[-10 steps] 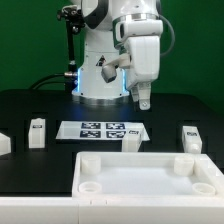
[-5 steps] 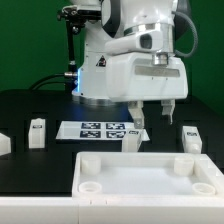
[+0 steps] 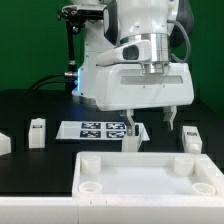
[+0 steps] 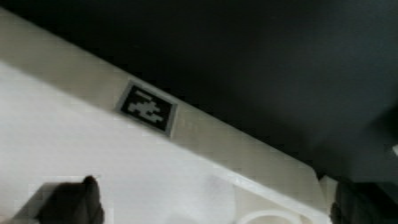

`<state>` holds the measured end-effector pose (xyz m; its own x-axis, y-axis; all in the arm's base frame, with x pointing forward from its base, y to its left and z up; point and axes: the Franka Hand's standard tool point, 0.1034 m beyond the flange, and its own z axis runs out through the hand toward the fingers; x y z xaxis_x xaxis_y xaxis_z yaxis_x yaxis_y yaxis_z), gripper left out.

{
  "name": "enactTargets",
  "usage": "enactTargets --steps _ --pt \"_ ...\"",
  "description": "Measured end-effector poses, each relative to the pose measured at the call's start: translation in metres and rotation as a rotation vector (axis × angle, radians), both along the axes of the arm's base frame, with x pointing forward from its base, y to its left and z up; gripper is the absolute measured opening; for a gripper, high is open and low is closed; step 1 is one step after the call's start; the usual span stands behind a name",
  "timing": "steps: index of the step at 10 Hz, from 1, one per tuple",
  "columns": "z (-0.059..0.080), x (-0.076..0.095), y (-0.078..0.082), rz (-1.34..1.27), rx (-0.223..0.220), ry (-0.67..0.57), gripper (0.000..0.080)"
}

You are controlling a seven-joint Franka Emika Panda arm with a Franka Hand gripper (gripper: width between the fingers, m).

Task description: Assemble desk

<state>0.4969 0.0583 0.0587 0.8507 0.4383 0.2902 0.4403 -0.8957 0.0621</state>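
The desk top (image 3: 150, 176) is a large flat white panel with round corner sockets, lying at the front of the black table. My gripper (image 3: 150, 120) hangs open and empty above its far edge, with one finger (image 3: 130, 122) just above a short white leg (image 3: 130, 141). In the wrist view the desk top (image 4: 107, 150) fills the lower left of the frame with a tag (image 4: 150, 108) on its side and a socket ring (image 4: 270, 216) between my spread fingertips (image 4: 71, 200). My gripper (image 4: 214, 205) holds nothing.
The marker board (image 3: 98, 130) lies flat behind the desk top. Other white legs stand at the exterior view's left (image 3: 37, 132), at its left edge (image 3: 3, 145) and at its right (image 3: 191, 138). The arm's base (image 3: 100, 75) stands at the back.
The gripper has turned, so both spread fingers now face the camera, and has come down toward the far edge of the desk top. The parts on the table have not moved.
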Motion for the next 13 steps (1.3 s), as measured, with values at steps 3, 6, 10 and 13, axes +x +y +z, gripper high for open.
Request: enactTargets --steps 3,6,10,13 --pt "0.002 -0.002 -0.005 -0.435 0.116 0.103 0.0649" --pt "0.001 0.002 -0.013 -0.615 0.174 0.075 0.0649" --pt "-0.012 -0.025 -0.019 -0.783 0.206 0.289 0.0649" --pt "-0.021 -0.038 -0.009 -0.783 0.212 0.537 0.0649"
